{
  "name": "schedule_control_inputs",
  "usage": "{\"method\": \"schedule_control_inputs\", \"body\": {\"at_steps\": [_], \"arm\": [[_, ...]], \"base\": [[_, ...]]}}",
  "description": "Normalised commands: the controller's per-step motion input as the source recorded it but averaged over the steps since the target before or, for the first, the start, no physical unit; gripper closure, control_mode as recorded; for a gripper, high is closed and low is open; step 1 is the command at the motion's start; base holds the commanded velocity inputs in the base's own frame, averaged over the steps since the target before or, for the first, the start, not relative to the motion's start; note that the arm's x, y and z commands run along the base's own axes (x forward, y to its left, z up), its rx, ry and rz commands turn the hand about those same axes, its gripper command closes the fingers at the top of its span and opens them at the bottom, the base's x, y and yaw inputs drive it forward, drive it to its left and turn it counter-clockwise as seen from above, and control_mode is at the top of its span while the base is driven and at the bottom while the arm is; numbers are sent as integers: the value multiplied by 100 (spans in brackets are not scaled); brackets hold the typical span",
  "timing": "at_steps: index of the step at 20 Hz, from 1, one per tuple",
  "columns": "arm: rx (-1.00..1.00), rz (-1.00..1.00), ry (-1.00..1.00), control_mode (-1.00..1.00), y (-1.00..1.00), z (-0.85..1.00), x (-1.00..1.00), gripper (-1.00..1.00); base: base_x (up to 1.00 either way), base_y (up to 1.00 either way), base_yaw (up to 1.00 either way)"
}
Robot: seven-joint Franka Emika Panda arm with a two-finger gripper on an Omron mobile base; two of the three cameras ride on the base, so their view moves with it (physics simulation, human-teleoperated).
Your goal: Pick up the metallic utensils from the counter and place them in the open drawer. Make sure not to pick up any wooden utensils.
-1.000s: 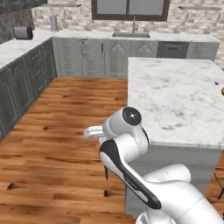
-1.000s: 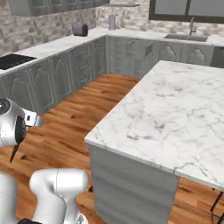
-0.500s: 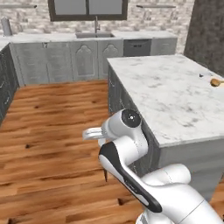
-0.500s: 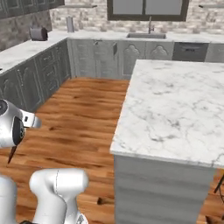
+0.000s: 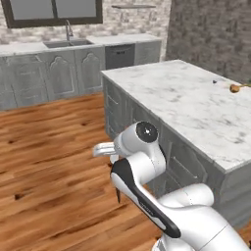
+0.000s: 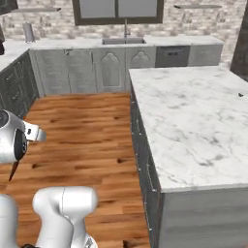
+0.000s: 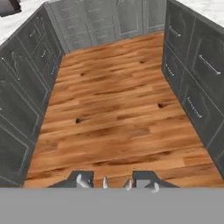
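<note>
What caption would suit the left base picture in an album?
White robot arm folded low beside the marble island counter, a wooden spoon at its far edge.

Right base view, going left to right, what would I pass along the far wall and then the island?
Dark cabinets on the left wall → grey cabinet doors → sink with its faucet → dark dishwasher panel → white marble counter of the island.

The wide island counter (image 5: 196,98) is white marble with grey veining — its cabinet fronts (image 7: 192,83) panelled dark grey. The plank floor (image 6: 87,126) is warm orange-brown wood with dark knots, and the back wall (image 6: 58,19) is mottled beige-grey stone.
</note>
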Motion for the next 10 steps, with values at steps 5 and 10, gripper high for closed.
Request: {"method": "schedule_control_inputs", "body": {"at_steps": [5, 10], "arm": [[0, 0, 0, 100, 0, 0, 0, 100], [0, 0, 0, 100, 0, 0, 0, 100]], "base": [[100, 100, -40], [100, 100, -3]]}}
